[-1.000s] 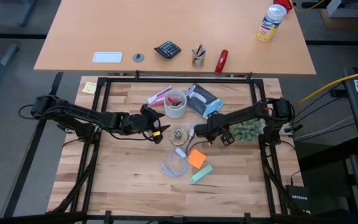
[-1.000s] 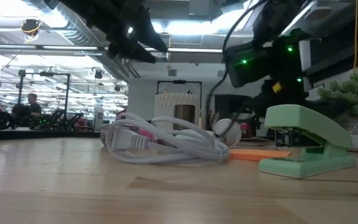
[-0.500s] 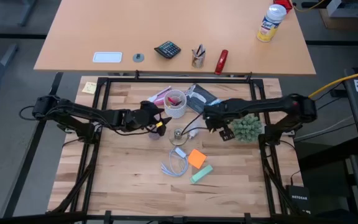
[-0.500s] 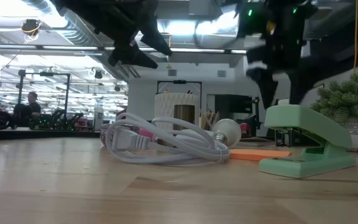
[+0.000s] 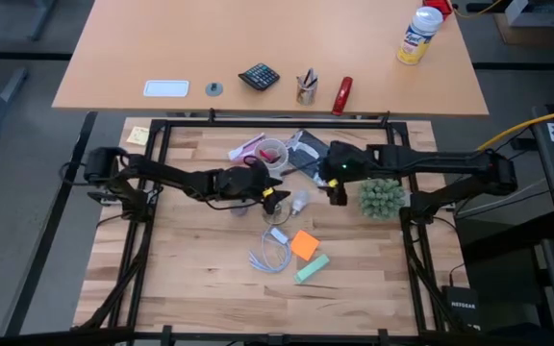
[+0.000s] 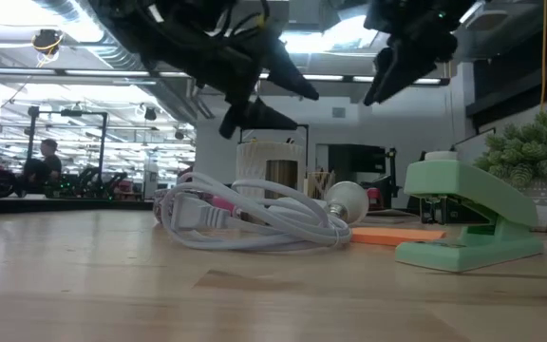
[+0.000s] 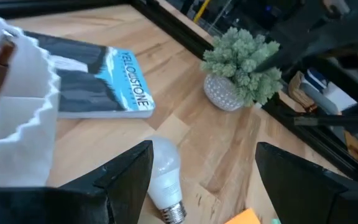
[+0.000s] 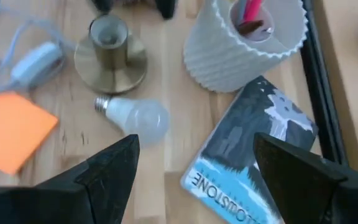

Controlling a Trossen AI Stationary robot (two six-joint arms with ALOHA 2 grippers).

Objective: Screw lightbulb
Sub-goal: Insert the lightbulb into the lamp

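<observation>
Overhead and wrist views of the tabletop [image 5: 190, 250] during the bulb-fitting task. The lightbulb [image 5: 299, 201] lies on its side on the bare wood, free of both arms, its metal screw cap pointing toward the brass socket [image 8: 109, 53], which stands upright just beside it and is empty. A white ribbed cup [image 8: 246, 40] holding pens stands close behind the socket, and a blue-and-grey book [image 8: 248, 155] lies flat next to the bulb. A looped white cord [image 6: 254, 214], an orange note pad [image 5: 304, 244] and a green stapler [image 6: 468, 214] lie nearer the front edge; a small potted plant [image 5: 381, 197] stands to the right.

Compared with a second ago, the right gripper [image 5: 336, 191] has lifted away from the bulb and drawn back toward the rear of the work area, jaws spread and empty, so the bulb is now exposed. The left gripper [image 5: 275, 195] has advanced from the left, across the socket, and now hangs above the tabletop just short of the bulb, jaws partly open and holding nothing; the left wrist view shows the bulb between its fingers [image 7: 129, 177], ahead of them.

The shift suggests the left arm is taking over the pickup. Screwing has not begun.
</observation>
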